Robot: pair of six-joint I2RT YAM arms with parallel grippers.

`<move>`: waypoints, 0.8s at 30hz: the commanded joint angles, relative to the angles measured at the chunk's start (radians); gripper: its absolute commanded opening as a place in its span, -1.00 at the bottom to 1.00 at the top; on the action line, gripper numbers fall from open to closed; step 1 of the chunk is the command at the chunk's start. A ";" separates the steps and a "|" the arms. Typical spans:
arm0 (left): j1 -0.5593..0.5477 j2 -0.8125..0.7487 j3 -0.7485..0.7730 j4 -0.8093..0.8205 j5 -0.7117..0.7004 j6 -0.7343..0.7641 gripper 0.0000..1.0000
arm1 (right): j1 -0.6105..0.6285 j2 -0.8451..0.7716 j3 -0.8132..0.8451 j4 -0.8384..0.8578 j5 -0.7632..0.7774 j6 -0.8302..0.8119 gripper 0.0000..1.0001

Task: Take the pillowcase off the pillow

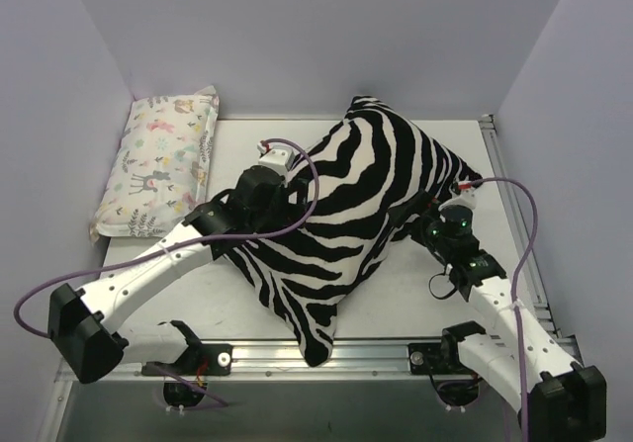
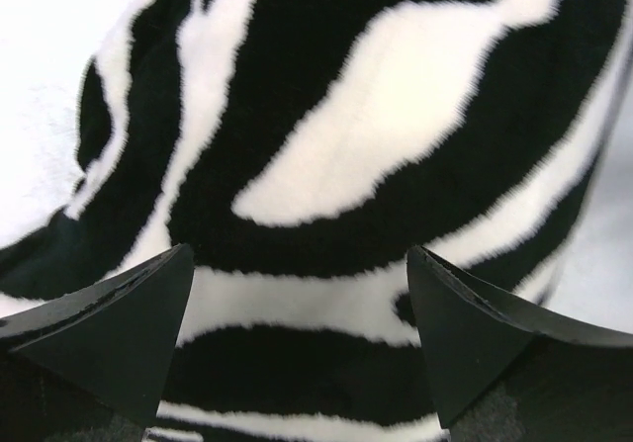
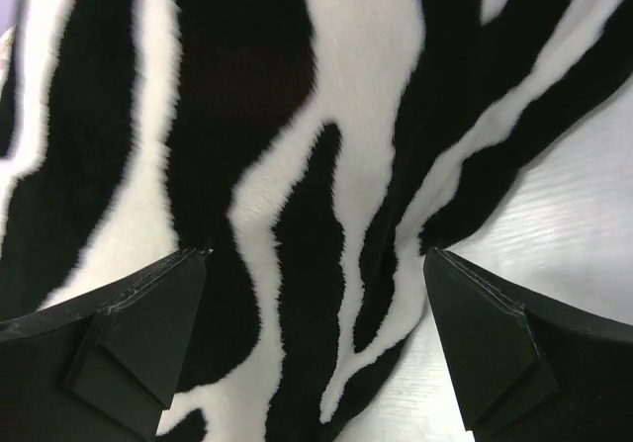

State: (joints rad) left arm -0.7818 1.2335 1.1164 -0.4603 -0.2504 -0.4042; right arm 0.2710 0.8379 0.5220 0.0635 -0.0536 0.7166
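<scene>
The zebra-striped pillowcase (image 1: 351,210) lies plump on the table's middle, turned like a diamond. The white pillow inside is hidden. My left gripper (image 1: 287,193) is open at the case's left side; in the left wrist view the striped fabric (image 2: 336,155) fills the gap between the spread fingers (image 2: 119,323). My right gripper (image 1: 423,217) is open at the case's right edge; in the right wrist view the striped fabric (image 3: 297,165) lies between the spread fingers (image 3: 495,343), with bare table at the right.
A small pastel animal-print pillow (image 1: 160,162) lies at the back left against the wall. White walls close in the table (image 1: 435,299) on three sides. A metal rail (image 1: 326,355) runs along the near edge.
</scene>
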 commanded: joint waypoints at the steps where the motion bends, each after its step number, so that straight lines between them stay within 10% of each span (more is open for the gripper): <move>1: 0.001 0.079 0.080 0.081 -0.160 0.040 0.95 | 0.002 0.055 -0.161 0.339 -0.164 0.167 1.00; 19: 0.185 0.575 0.379 0.167 0.037 0.116 0.95 | 0.204 0.401 -0.309 0.999 0.072 0.199 0.90; 23: 0.188 0.641 0.353 0.152 0.042 0.090 0.89 | 0.208 0.455 -0.249 1.026 0.012 0.188 0.22; 24: 0.188 0.653 0.347 0.152 0.043 0.087 0.87 | 0.211 0.439 -0.234 1.013 0.011 0.187 -0.25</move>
State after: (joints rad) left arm -0.6003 1.8523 1.4677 -0.2722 -0.2245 -0.3168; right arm 0.4732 1.2884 0.2230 0.9775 -0.0387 0.9096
